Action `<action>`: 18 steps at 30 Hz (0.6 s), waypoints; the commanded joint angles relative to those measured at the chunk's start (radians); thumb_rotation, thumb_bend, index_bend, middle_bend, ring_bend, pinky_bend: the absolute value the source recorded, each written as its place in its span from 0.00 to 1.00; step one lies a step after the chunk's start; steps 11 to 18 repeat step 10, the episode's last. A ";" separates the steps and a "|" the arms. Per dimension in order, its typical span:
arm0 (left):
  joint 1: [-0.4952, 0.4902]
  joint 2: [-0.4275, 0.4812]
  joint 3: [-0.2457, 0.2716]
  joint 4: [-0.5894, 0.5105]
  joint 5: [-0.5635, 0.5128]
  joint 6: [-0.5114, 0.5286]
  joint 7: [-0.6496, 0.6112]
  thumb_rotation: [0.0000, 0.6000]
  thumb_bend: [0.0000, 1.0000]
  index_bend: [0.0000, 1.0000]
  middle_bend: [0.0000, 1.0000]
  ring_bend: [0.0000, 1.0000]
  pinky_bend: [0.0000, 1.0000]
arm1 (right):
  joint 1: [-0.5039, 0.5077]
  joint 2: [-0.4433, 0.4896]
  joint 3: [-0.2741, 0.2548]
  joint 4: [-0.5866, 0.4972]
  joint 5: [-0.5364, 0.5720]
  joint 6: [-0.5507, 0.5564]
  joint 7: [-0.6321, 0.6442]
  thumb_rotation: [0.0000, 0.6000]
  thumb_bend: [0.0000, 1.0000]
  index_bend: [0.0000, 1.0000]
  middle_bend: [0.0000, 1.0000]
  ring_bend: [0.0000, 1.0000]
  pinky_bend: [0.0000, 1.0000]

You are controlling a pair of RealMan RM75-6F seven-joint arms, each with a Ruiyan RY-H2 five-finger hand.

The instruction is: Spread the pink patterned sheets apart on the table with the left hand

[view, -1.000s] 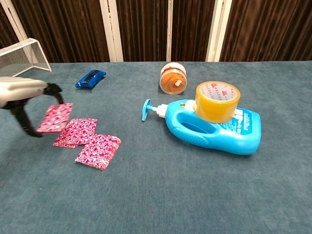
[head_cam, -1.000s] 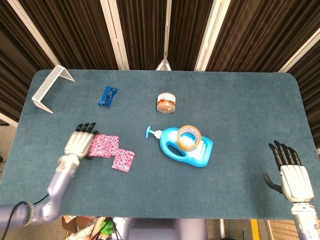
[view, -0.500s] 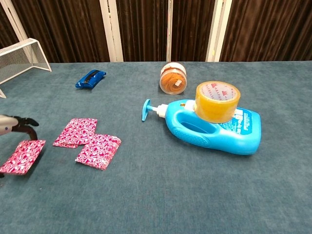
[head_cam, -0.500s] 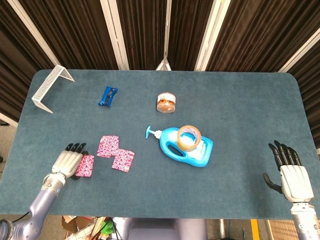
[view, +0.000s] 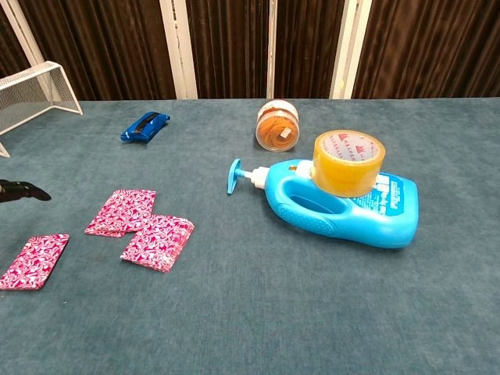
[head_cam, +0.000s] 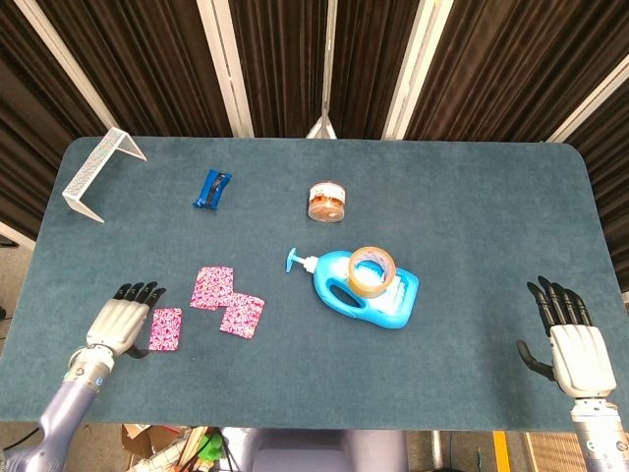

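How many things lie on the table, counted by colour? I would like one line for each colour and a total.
Pink patterned sheets: 3
Blue things: 2, the detergent bottle and the blue packet
Yellow tape roll: 1
Orange-filled jar: 1
White toy soccer goal: 1
Total: 8

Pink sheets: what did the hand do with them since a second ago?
The left hand dragged one pink sheet off the pile toward the table's near left edge, then let go and drew back. The other two sheets, bottle, tape and right hand stayed put.
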 commanded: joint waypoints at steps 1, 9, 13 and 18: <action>0.050 0.049 -0.002 -0.049 0.084 0.084 -0.060 1.00 0.09 0.00 0.00 0.00 0.00 | 0.000 0.000 0.000 0.003 -0.002 0.001 -0.002 1.00 0.36 0.00 0.00 0.00 0.09; 0.280 0.102 0.066 0.067 0.455 0.482 -0.215 1.00 0.09 0.00 0.00 0.00 0.00 | 0.000 -0.010 0.003 0.029 -0.019 0.022 -0.050 1.00 0.36 0.00 0.00 0.00 0.09; 0.301 0.100 0.069 0.092 0.471 0.511 -0.231 1.00 0.09 0.00 0.00 0.00 0.00 | -0.001 -0.012 0.003 0.032 -0.022 0.026 -0.054 1.00 0.36 0.00 0.00 0.00 0.09; 0.301 0.100 0.069 0.092 0.471 0.511 -0.231 1.00 0.09 0.00 0.00 0.00 0.00 | -0.001 -0.012 0.003 0.032 -0.022 0.026 -0.054 1.00 0.36 0.00 0.00 0.00 0.09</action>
